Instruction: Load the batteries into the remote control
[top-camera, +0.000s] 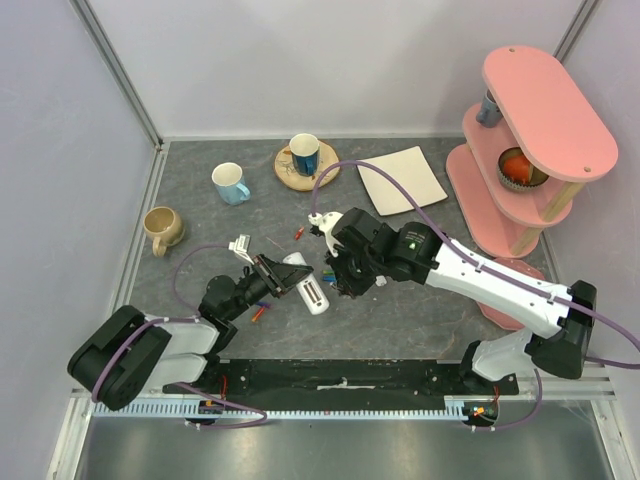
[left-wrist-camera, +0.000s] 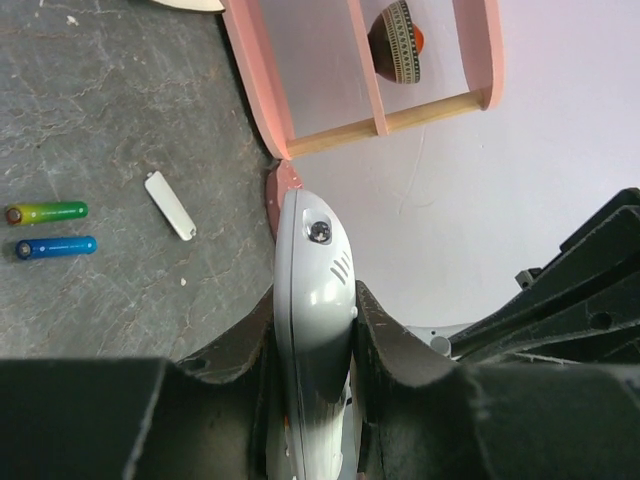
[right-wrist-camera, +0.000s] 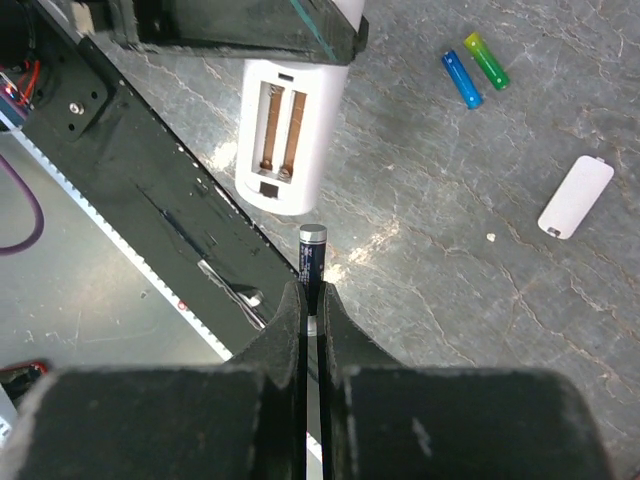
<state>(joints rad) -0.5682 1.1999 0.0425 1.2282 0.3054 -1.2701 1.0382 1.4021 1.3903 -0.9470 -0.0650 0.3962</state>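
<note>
Remote control (right-wrist-camera: 325, 130): mid-table toward the near edge, battery bay open, both slots showing. My left gripper (left-wrist-camera: 315, 310) is clenched on its sides. Right gripper (right-wrist-camera: 312, 300) pinches a dark battery (right-wrist-camera: 312, 255), tip just short of the remote's end. Green battery (right-wrist-camera: 487, 60) and blue battery (right-wrist-camera: 461, 79) lie side by side on the table (top-camera: 400, 330), white cover (right-wrist-camera: 575, 196) near them.

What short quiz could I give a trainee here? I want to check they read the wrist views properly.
1. True or false: the remote control already has a battery in its open compartment.
2. What is the right gripper shut on? A: a dark battery. B: the white cover. C: a mug.
3. In the right wrist view, how many batteries lie loose on the table?
Key: 1 false; 2 A; 3 two, a green one and a blue one.
</note>
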